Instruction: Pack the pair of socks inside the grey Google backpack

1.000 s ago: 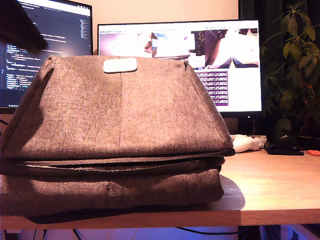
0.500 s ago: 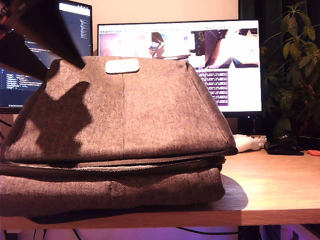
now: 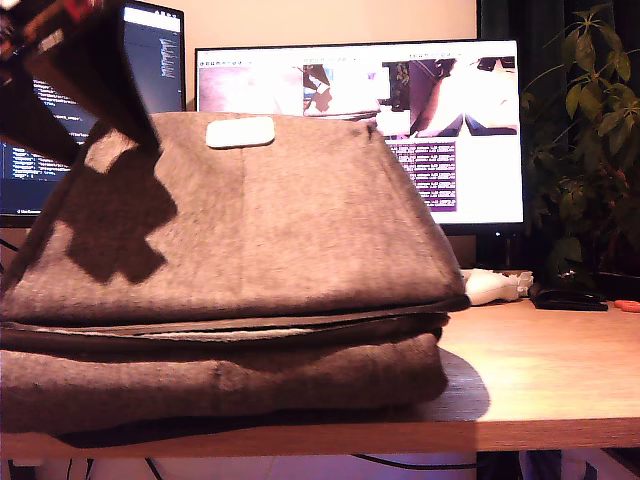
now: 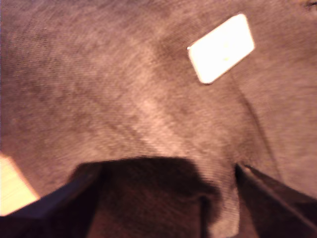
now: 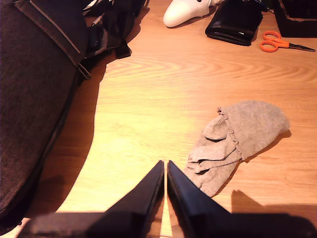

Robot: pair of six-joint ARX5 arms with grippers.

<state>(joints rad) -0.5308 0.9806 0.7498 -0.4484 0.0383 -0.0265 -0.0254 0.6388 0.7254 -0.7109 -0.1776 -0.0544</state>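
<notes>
wooden desk (image 3: 540,380), two lit monitors (image 3: 450,120), beige wall (image 3: 330,20), leafy plant (image 3: 590,150), warm light

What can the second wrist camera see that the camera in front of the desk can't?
Only the second wrist view shows the pair of socks lying on the wooden desk, the orange scissors, and my second gripper with its jaws closed and empty just short of the socks. Only the exterior view shows the two monitors, the plant, the backpack's pale patch and my first gripper above the backpack. Both show the grey Google backpack, the white game controller and the black case beside it.
</notes>
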